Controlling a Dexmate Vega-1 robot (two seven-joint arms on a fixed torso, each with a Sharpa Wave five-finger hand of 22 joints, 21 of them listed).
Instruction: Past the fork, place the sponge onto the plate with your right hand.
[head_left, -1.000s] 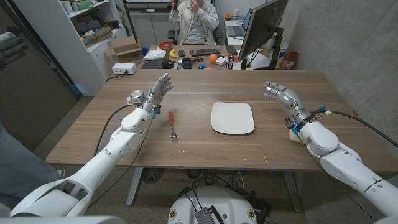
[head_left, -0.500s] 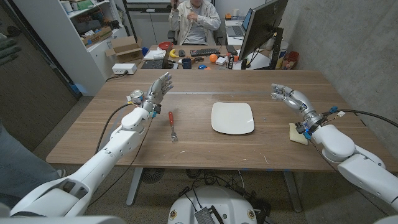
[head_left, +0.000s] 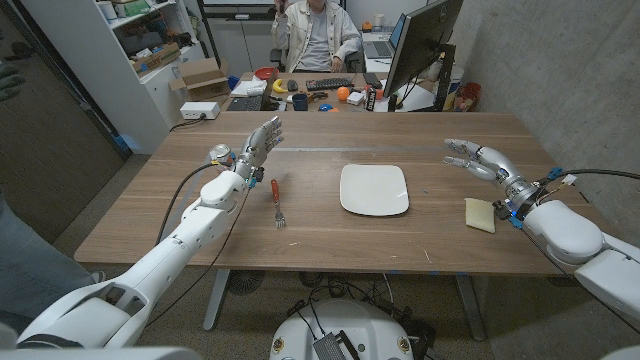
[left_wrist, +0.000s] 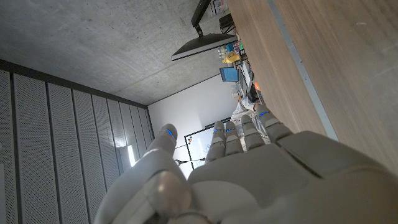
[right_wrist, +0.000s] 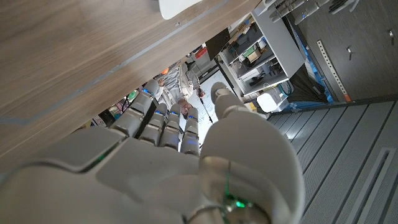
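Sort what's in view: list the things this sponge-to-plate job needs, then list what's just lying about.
For the job:
sponge, on the table by the right hand
plate, mid-table
right hand, holding nothing

Just lying about:
fork, left of the plate
can behind the left hand
monitor and desk clutter beyond the table

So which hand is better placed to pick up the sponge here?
The right. The sponge lies on the table's right side, just beside the right robot hand, which is open. The left robot hand is raised on the far side of the fork and plate.
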